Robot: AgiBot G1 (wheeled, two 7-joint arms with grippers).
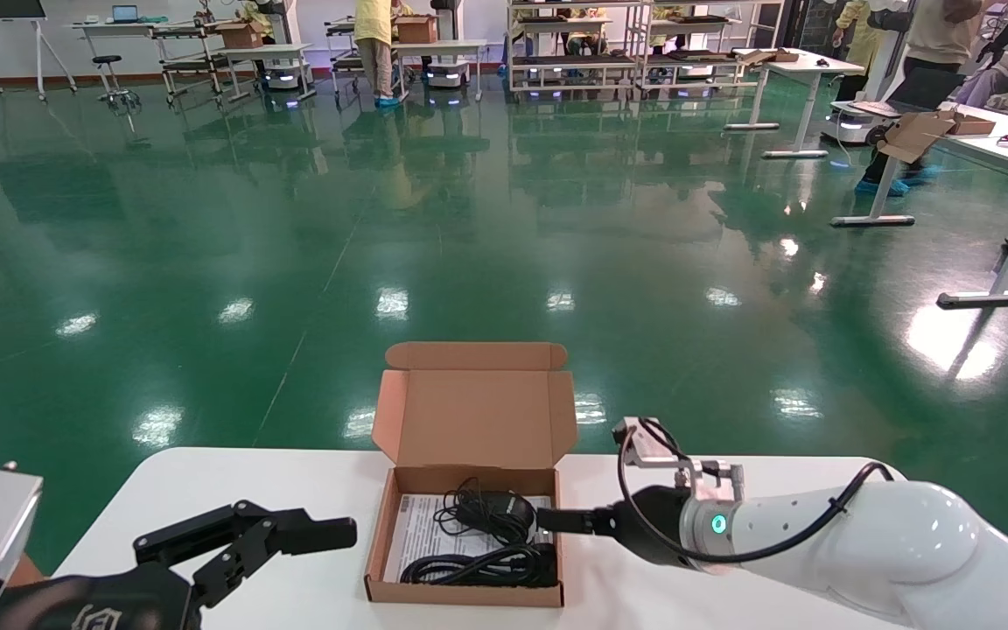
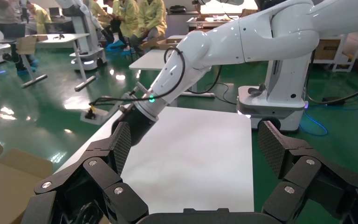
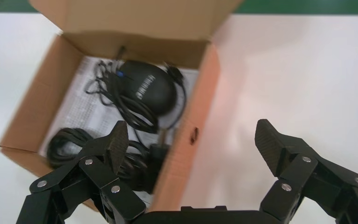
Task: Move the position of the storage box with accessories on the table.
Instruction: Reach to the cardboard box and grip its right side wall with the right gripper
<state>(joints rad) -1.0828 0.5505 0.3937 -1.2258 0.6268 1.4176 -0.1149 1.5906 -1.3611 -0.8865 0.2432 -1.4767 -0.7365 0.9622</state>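
Note:
The brown cardboard storage box [image 1: 400,525] lies on the white table [image 1: 206,490], flap lid raised at its far side. Inside are the accessories: a black mouse [image 1: 497,509] with tangled cord, a coiled black cable [image 1: 478,567] and a white printed sheet [image 1: 415,521]. My right gripper [image 1: 552,520] is open and straddles the box's right wall [image 3: 186,135], one finger [image 3: 114,144] above the cables inside, the other [image 3: 270,142] over bare table outside. My left gripper [image 1: 329,531] hovers open to the left of the box, a little apart from it, with nothing between its fingers [image 2: 121,144].
Bare white tabletop [image 2: 200,154] extends to the right of the box under my right arm [image 1: 863,542]. Beyond the table's far edge is green floor [image 1: 294,245] with distant desks, racks and people.

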